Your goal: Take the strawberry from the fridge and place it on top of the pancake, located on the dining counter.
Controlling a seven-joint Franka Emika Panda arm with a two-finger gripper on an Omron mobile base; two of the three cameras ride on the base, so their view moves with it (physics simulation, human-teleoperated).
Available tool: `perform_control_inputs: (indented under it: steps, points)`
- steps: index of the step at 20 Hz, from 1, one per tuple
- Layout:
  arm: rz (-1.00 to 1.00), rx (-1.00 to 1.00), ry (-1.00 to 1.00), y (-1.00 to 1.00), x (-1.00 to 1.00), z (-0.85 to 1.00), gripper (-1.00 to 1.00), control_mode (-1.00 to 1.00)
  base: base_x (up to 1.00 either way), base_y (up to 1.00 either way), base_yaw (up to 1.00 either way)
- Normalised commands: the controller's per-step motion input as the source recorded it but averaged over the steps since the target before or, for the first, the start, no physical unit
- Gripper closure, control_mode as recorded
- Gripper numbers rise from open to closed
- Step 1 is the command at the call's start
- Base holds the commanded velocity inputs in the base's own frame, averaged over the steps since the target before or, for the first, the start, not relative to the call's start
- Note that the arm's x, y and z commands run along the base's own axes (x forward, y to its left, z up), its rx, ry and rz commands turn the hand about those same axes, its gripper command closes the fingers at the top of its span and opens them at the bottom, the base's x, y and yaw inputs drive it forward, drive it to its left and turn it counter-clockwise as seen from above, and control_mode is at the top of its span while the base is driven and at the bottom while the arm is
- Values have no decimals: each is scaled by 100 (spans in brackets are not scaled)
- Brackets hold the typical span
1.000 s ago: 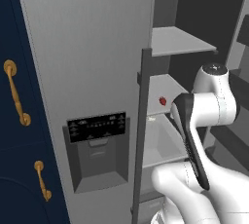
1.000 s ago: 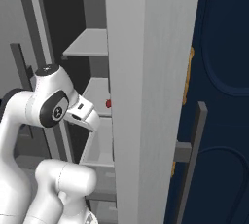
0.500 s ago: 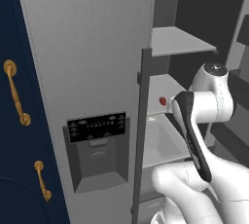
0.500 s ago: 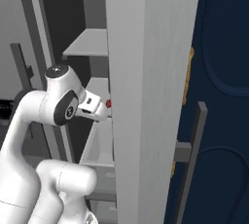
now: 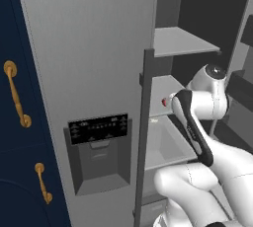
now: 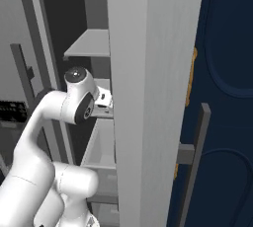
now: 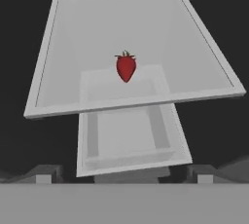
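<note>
One glossy red teardrop strawberry (image 7: 126,68), flat translucent grey shelf (image 7: 68,62), fridge (image 5: 99,63)

White arm (image 5: 197,122) bent at the elbow, reaching forward, gripper (image 7: 124,172) jaws spread wide

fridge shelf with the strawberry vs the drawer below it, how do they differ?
The shelf is a wide flat slab; the drawer below it is a narrower, walled open box. The shelf carries the strawberry; the drawer looks bare inside. Both are pale grey and sit inside the fridge.
</note>
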Motion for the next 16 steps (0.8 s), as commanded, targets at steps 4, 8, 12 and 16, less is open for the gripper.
perform_control_inputs:
  steps: [4, 8, 12, 16]
  points:
    - [1, 0, -3, 0, 73, -6, -100, -100, 0, 0, 0]
    - [0, 0, 12, -4, 57, 0, -100, -100, 0, 0, 0]
    - [0, 0, 4, -3, 62, -4, -100, -100, 0, 0, 0]
    - [0, 0, 0, 0, 58, -15, -100, -100, 0, 0, 0]
